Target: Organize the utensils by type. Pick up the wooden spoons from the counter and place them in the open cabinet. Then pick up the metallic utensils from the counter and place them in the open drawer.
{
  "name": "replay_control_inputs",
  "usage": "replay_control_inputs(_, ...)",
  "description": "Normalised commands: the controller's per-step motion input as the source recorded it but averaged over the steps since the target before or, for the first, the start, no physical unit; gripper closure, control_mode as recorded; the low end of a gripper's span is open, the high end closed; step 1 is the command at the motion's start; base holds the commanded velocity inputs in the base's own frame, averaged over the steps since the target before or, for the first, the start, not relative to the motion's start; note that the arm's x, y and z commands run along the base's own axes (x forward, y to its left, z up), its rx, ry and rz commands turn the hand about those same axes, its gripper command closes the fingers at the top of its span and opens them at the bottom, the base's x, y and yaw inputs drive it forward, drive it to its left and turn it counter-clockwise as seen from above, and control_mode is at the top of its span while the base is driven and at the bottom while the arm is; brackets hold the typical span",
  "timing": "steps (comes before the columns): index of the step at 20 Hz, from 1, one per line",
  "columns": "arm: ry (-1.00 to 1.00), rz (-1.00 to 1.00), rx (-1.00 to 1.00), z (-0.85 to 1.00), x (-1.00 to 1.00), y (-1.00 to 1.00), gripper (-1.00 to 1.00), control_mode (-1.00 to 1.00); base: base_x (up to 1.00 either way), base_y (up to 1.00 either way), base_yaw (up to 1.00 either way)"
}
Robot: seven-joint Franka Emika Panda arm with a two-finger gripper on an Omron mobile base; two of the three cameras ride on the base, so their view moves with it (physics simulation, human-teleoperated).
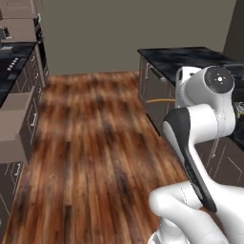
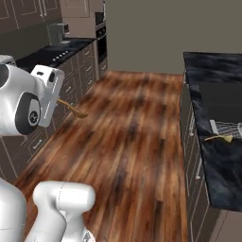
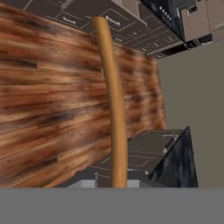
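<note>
Left base view: we see the arm's big white links low right, and just past them an orange-brown wooden spoon point(image 1: 159, 101) sticking out sideways, up in the air in front of the island's cabinet fronts. The black marbled desk point(image 1: 190, 57) runs behind it. The hand itself is hidden behind the arm here.

Right base view: the arm fills the left side. The same spoon pokes out from behind the white wrist block, its oval bowl hanging over the wood floor, well clear of any surface. On the right desk point(image 2: 222, 175) one short golden utensil point(image 2: 220, 138) with a yellow head lies beside a grey wire rack point(image 2: 227, 127). We cannot make out the other spoon or the second metallic utensil. No open cabinet or open drawer is identifiable from here.

Hand view: the spoon's handle rises straight from the bottom middle and runs up across the floor towards dark drawer fronts. The fingertips are visible at the bottom, either side of the handle; we judge the hand nearly pressed together on the handle, since the spoon is carried in mid-air.

Step in hand, as we judge it: carrying a wooden spoon to the cabinet. Next move calls for bringing the open cabinet into reach, raising the spoon to shelf height, and laying it on the shelf before letting go.
</note>
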Motion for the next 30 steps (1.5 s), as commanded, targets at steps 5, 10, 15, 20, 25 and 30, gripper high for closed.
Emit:
replay_control_inputs(5, 0.0, 0.0, 0.0, 0.0, 0.0, 0.0, 1.0, 1.0, 1.0, 0.09, 0.01)
replay_control_inputs(10, 0.0, 0.0, 0.0, 0.0, 0.0, 0.0, 1.0, 1.0, 1.0, 0.02, 0.04)
replay_control_inputs(15, 0.0, 0.0, 0.0, 0.0, 0.0, 0.0, 1.0, 1.0, 1.0, 0.0, 0.01)
replay_control_inputs(20, 0.0, 0.0, 0.0, 0.0, 0.0, 0.0, 1.0, 1.0, 1.0, 0.0, 0.0)
replay_control_inputs(25, 0.0, 0.0, 0.0, 0.0, 0.0, 0.0, 1.0, 1.0, 1.0, 0.0, 0.0)
replay_control_inputs(30, 0.0, 0.0, 0.0, 0.0, 0.0, 0.0, 1.0, 1.0, 1.0, 0.04, 0.0)
